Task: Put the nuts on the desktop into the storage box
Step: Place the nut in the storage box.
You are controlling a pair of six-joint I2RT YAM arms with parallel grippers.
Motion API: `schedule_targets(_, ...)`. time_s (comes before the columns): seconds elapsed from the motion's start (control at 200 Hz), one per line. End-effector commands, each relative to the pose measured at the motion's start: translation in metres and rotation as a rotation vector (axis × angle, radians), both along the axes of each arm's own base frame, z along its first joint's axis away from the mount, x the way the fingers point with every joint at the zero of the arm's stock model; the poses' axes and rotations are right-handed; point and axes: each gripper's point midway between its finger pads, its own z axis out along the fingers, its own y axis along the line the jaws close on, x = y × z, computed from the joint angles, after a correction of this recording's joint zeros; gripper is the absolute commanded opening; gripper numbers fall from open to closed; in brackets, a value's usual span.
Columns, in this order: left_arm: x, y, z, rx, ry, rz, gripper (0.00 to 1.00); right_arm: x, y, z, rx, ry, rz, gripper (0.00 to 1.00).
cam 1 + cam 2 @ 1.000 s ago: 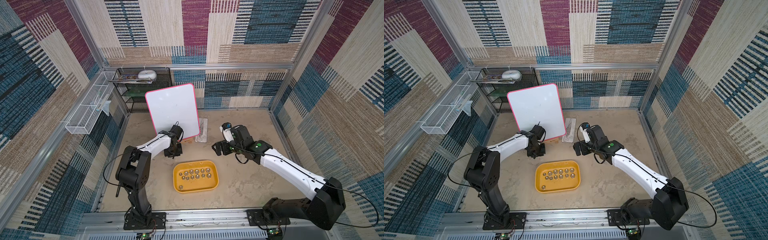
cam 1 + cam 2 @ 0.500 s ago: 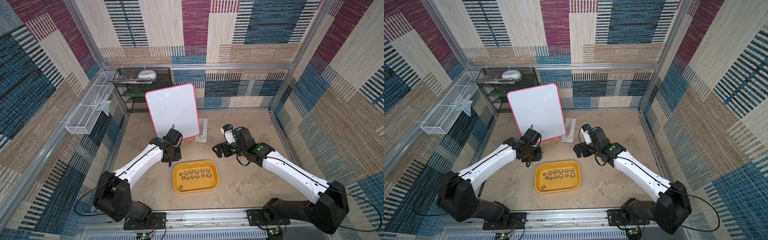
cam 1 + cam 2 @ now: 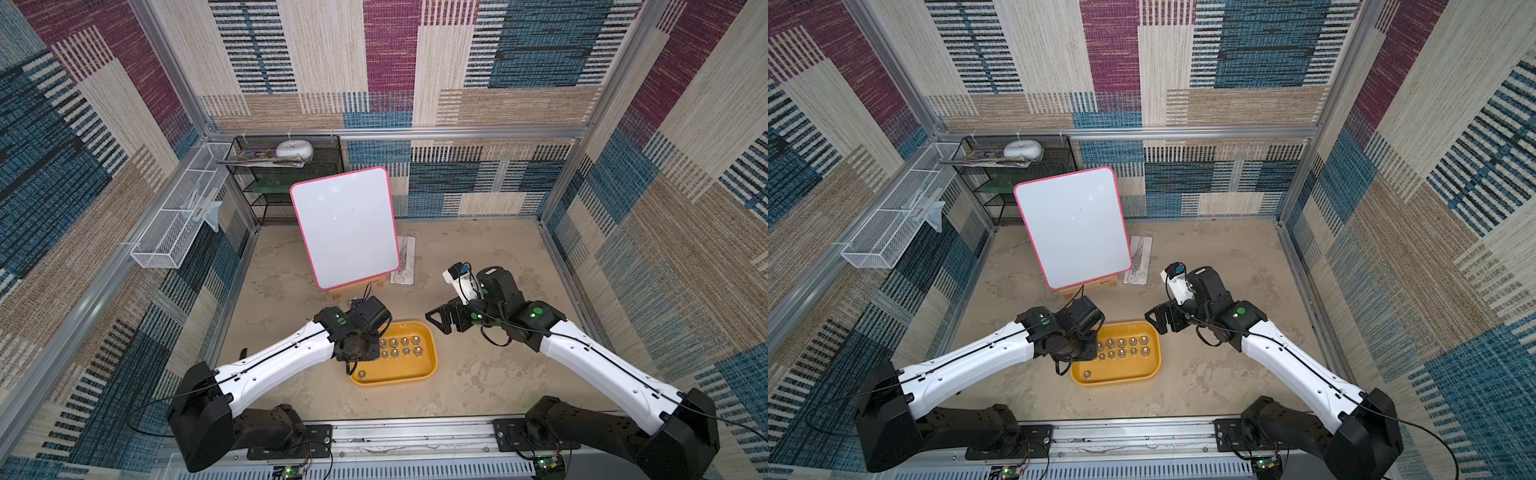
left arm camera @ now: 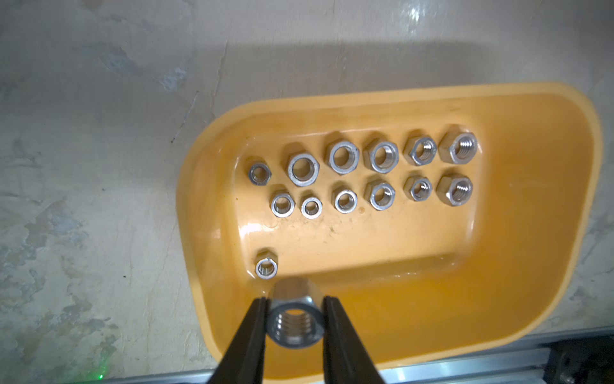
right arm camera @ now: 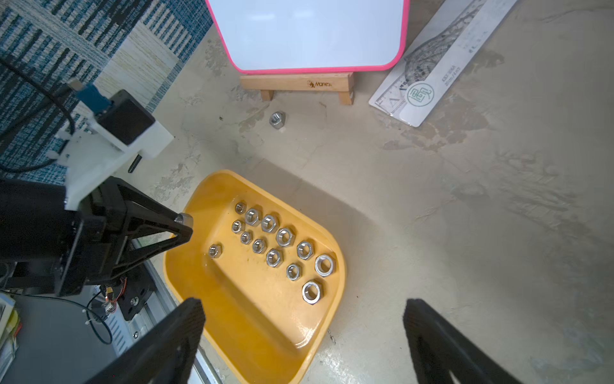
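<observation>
At the left of both top views a white wire mesh basket (image 3: 166, 232) sat along the wall. Just right of it stood a black mesh shelf (image 3: 320, 151). In front of the shelf a white board with a pink rim (image 3: 345, 226) leaned on a small wooden easel (image 5: 295, 84) on the beige, stained desk (image 3: 478, 374).

Below the board the left arm extended from the lower left. Its black left fingers (image 4: 247, 342) were clenched on one shiny silver hex nut (image 4: 295, 327), gripping two opposite sides, with the threaded hole facing the wrist camera. The nut hung over the left end of the shallow yellow-orange plastic storage box (image 4: 531, 266), which lay on the desk at lower centre.

Inside the box thirteen more silver nuts (image 4: 345, 201) lay flat. Twelve were in two rows of six, and one lay apart, nearer the clenched fingers.

In the right wrist view one further nut (image 5: 276, 119) lay on the bare desk in the upper middle of the frame. It was just below the easel's foot and apart from the box.

Right of the board a flat pale ruler in a clear packet (image 3: 405, 262) lay on the desk. Further right, the black right fingers (image 5: 159, 345) were spread wide and empty, near the box's upper right corner in both top views.
</observation>
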Motion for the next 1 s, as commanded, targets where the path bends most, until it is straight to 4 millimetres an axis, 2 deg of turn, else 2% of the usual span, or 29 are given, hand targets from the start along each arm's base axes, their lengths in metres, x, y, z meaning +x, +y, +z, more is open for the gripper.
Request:
schedule_targets(0.0, -0.004, -0.004, -0.008, 0.033, -0.003, 0.034, 0.26, -0.006, 0.002, 0.003, 0.020, -0.001, 0.026, 0.99)
schedule_targets(0.205, -0.011, -0.014, -0.035, 0.034, 0.046, 0.053, 0.26, -0.008, -0.002, 0.004, 0.012, -0.004, 0.019, 0.99)
schedule_targets(0.446, -0.013, -0.021, -0.052, 0.045, 0.074, 0.035, 0.26, -0.010, -0.006, 0.003, 0.008, -0.006, 0.006, 0.99)
schedule_targets(0.631, -0.019, -0.017, -0.070, 0.085, 0.112, 0.019, 0.26, -0.009, -0.005, 0.003, 0.007, -0.007, 0.005, 0.99)
schedule_targets(0.896, -0.017, -0.020, -0.081, 0.105, 0.125, 0.001, 0.29, -0.008, -0.005, 0.002, 0.002, -0.002, 0.005, 0.99)
schedule_targets(0.997, -0.018, -0.020, -0.082, 0.110, 0.130, -0.004, 0.37, -0.008, -0.005, 0.001, 0.001, 0.001, 0.007, 0.99)
